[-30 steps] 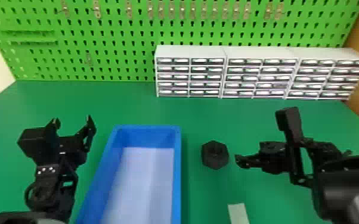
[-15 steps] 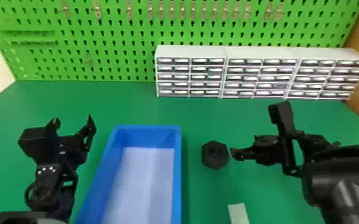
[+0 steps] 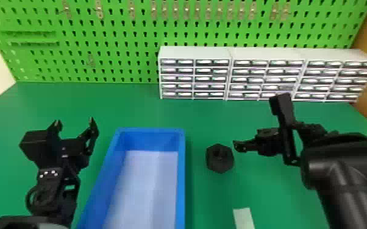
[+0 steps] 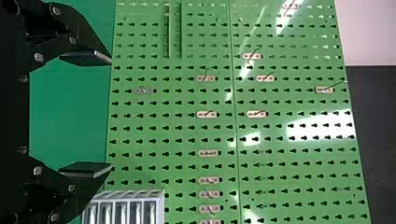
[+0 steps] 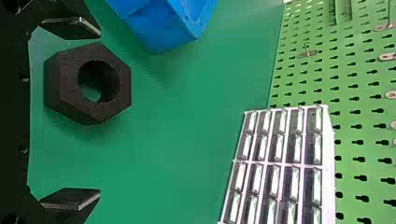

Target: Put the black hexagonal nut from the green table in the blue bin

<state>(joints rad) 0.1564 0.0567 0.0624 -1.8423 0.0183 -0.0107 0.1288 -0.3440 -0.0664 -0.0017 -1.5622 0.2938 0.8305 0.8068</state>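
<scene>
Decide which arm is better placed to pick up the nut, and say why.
Right, most likely: the right gripper is open close to the nut, on the same side of the bin. The left gripper is open too but sits across the bin.

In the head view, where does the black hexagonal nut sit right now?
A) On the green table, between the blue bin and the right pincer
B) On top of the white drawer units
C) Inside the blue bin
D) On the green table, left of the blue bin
A: the nut rests on the green table, just right of the blue bin and left of the right pincer.
</scene>
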